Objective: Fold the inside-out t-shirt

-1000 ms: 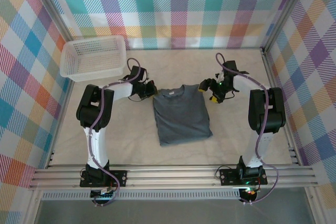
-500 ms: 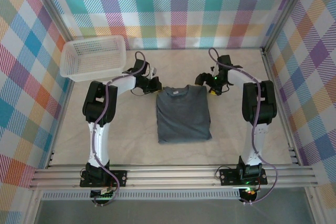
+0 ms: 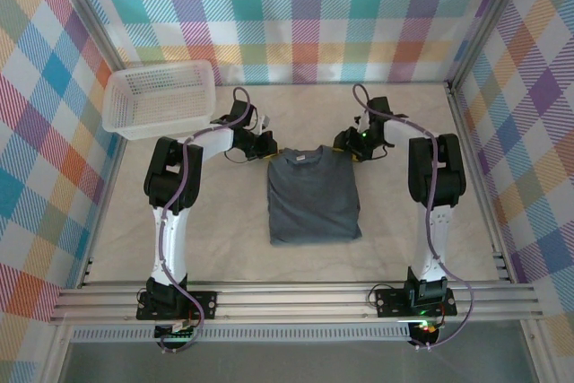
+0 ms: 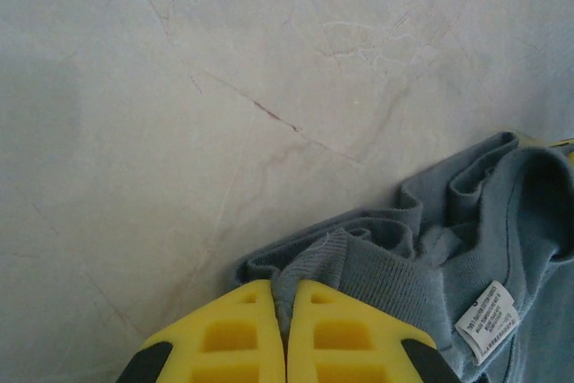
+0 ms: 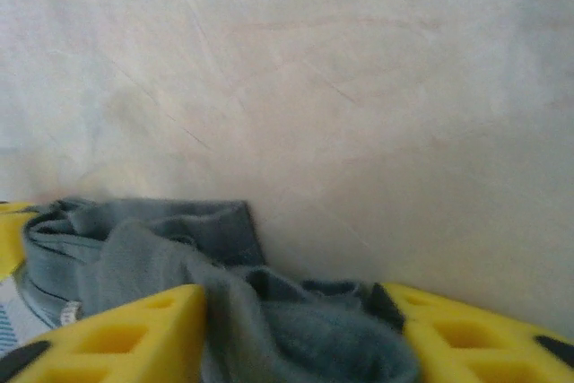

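At the far left corner of the counter (image 3: 224,239) stands a white lattice basket (image 3: 160,99), well apart from the cloth. My left end effector (image 3: 266,148) reaches in to the far left corner of the inside-out t-shirt (image 3: 314,195), at the shoulder beside the collar. From the left wrist, its yellow fingers (image 4: 224,334) are pressed together with a ridge of the blue-grey cloth (image 4: 466,248) pinched between their tips. The pale neck tag (image 4: 489,320) lies just right of them.

The t-shirt lies flat at the middle of the counter as a tall rectangle, collar at the far edge, between my two arms.

My right end effector (image 3: 350,145) sits at the shirt's far right corner. From the right wrist, its fingers (image 5: 117,329) stand apart, one on each side of a bunched fold of the cloth (image 5: 179,257); whether they grip it I cannot tell.
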Tool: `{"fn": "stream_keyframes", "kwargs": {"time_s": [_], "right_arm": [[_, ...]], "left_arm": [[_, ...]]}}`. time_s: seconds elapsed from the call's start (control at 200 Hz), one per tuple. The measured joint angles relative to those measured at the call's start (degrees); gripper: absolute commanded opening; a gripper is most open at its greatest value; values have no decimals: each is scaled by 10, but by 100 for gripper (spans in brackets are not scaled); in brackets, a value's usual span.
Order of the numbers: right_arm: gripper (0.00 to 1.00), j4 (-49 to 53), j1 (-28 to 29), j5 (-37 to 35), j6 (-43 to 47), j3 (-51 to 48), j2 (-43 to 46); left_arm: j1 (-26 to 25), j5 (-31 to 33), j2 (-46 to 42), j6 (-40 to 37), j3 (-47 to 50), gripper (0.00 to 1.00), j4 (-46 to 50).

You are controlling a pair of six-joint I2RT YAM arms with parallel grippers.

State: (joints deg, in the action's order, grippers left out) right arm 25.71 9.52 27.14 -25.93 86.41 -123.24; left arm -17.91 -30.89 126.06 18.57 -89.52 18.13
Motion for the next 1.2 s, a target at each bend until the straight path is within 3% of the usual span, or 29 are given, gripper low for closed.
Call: {"fn": "stream_keyframes", "kwargs": {"time_s": [0.075,0.19,0.365,0.52,0.635,0.73,0.925,1.2], "right_arm": [[20,-2,6,10,-3,14,-18],[0,1,10,31,-10,19,-27],[0,21,12,72,-23,42,-17],[0,66,12,108,-23,177,13],[0,63,10,127,-21,263,78],[0,33,9,144,-17,267,157],[0,-69,10,172,-16,82,275],[0,-100,10,156,-16,-288,228]], "left_arm": [[0,0,0,0,0,0,0],[2,0,0,18,0,0,4],[16,-40,-32,136,47,0,-72],[49,-67,-87,198,-10,0,-72],[70,-71,-172,218,-59,0,-82],[79,-67,-270,224,-51,0,-106],[64,-72,-398,228,114,0,-180],[2,-50,-355,230,404,0,-129]]}}
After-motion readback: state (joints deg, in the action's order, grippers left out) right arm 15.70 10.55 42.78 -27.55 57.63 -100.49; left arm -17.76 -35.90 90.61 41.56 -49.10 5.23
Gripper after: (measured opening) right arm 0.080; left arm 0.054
